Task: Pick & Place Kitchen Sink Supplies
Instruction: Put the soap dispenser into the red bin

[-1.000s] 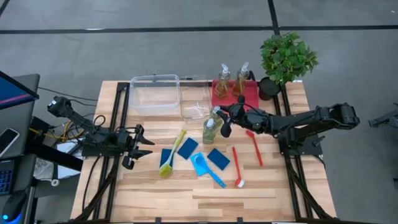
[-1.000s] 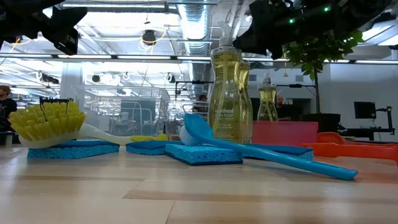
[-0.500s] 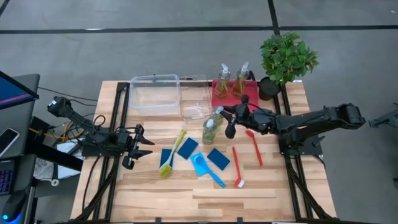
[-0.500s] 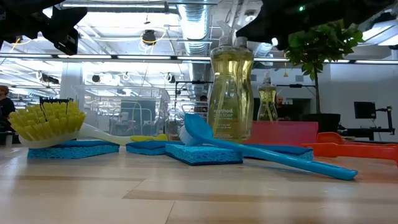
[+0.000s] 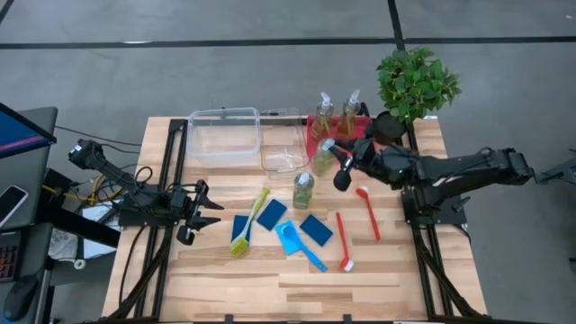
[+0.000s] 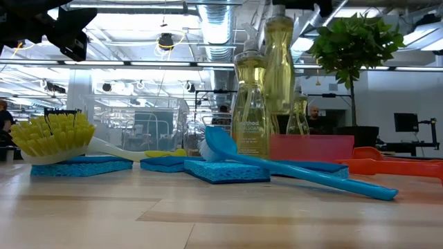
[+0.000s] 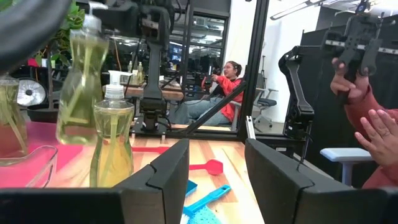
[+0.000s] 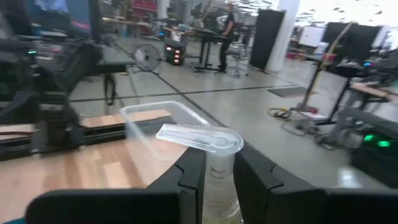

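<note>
Above the table's far middle, right gripper (image 5: 339,165) clenched on the neck of a clear pump bottle (image 5: 323,157) of yellow-green soap, bottle lifted clear beside the red tray (image 5: 335,137), second bottle (image 5: 303,190) standing below, left gripper (image 5: 200,210) parked, fingers apart.

A robotics lab in a big open industrial hall. Bare concrete floor (image 5: 225,22) surrounds the wooden table (image 5: 234,292); at nine o'clock sits a monitor (image 5: 22,130), and overhead run ducts (image 6: 218,28) and strip lights, with people at desks beyond.
</note>
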